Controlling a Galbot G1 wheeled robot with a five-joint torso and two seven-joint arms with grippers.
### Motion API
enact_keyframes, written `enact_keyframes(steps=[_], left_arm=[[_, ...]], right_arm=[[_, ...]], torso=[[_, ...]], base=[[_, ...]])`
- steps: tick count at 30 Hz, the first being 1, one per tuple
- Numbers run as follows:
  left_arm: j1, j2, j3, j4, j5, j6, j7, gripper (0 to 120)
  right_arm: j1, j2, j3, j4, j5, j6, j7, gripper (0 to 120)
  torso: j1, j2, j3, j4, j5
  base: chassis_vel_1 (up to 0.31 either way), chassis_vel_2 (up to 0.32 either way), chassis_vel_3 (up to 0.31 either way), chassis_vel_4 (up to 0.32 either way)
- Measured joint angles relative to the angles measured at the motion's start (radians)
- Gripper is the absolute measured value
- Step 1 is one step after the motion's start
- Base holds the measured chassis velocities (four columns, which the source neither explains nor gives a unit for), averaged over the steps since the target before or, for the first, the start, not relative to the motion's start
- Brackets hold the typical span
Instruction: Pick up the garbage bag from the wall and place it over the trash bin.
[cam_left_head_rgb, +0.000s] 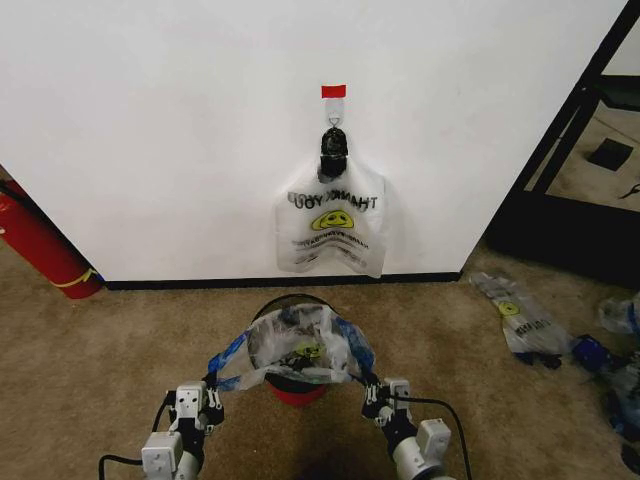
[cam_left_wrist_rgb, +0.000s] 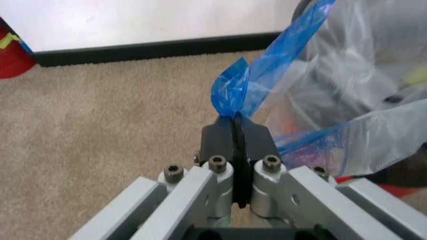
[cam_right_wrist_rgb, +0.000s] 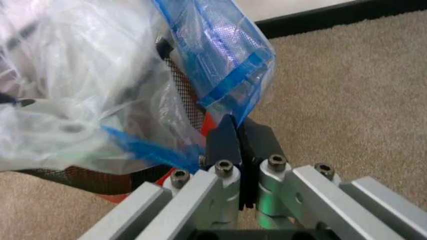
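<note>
Garbage bag (cam_left_head_rgb: 298, 350) is off the wall (cam_left_head_rgb: 160, 130) and now draped on the trash bin (cam_left_head_rgb: 292, 385), which stands on the carpet just near of the black baseboard, between the two arms. Bag mouth is spread left to right across the bin's top; crumpled clear body sags into the opening, blue patches showing at both sides.

Left claw (cam_left_head_rgb: 213, 389) sits just left of the bin, low. Left wrist view: claw (cam_left_wrist_rgb: 237, 131) clenched tight on the twisted blue handle strip, fingers pressed together with plastic rising out between them.

Right claw (cam_left_head_rgb: 371, 392) mirrors it, just right of the bin. Right wrist view: claw (cam_right_wrist_rgb: 238, 135) clenched on the other blue handle; black mesh and a bit of the red bottom rim visible just beyond the fingers.

Key relation: the bag's stretched axis runs claw to claw, left-right, with the bin roughly centred under it. Both claws are about equally near the bin, each just outside the rim on its own side and slightly to the near side of it. Judgement: the far edge of the bag looks short of the rim, and I cannot tell whether the near edge has cleared it, nor how far the handles have come down the sides.

A second bag, whitish with "THANK YOU" print (cam_left_head_rgb: 332, 225), hangs from the hook (cam_left_head_rgb: 333, 142) under the red tape (cam_left_head_rgb: 333, 91). Fire extinguisher (cam_left_head_rgb: 40, 245) far left. Loose bags (cam_left_head_rgb: 520, 318) on the carpet to the right.
</note>
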Motion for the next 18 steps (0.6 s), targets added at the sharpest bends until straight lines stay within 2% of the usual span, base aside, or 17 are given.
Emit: enact_keyframes(steps=[11, 18], left_arm=[[-0.036, 0.055, 0.017, 0.021, -0.01, 0.084, 0.02, 0], [-0.148, 0.072, 0.074, 0.055, -0.062, 0.15, 0.024, 0]], right_arm=[[0.032, -0.039, 0.011, 0.006, 0.063, -0.076, 0.051, 0], [0.083, -0.039, 0.015, -0.008, 0.106, -0.112, 0.084, 0]], torso=[[0.0, 0.0, 0.0, 0.0001, 0.0], [0.0, 0.0, 0.0, 0.0001, -0.0002]], base=[[0.0, 0.0, 0.0, 0.0], [0.0, 0.0, 0.0, 0.0]])
